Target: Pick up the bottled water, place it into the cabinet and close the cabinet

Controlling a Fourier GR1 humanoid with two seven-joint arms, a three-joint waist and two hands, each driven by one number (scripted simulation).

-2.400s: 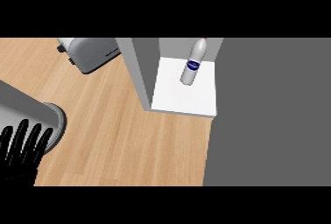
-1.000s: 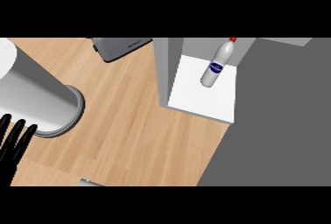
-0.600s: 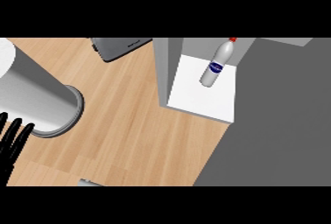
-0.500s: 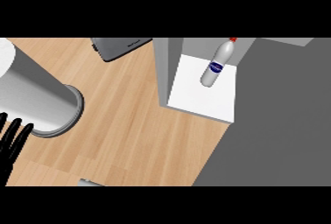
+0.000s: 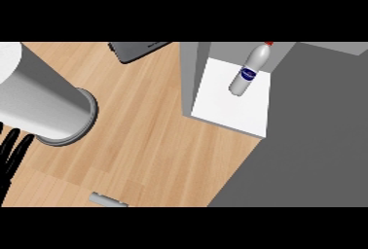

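Bottled water [image 5: 248, 73] stands on the cabinet's white shelf [image 5: 230, 104], unmoved vs 0.5 s ago, while the left hand [image 5: 13, 151] w/ straight fingers by the grey cylindrical object slid slightly toward the frame's edge, so only closing remains; right hand unseen.

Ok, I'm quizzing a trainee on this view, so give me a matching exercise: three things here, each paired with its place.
Things:
1. clear plastic water bottle with blue label
2. large grey cylindrical object
3. black robot hand

Places:
A. lower left edge
B. white cabinet shelf, upper right
C. left side, over the wooden counter

Pairs: 1-B, 2-C, 3-A
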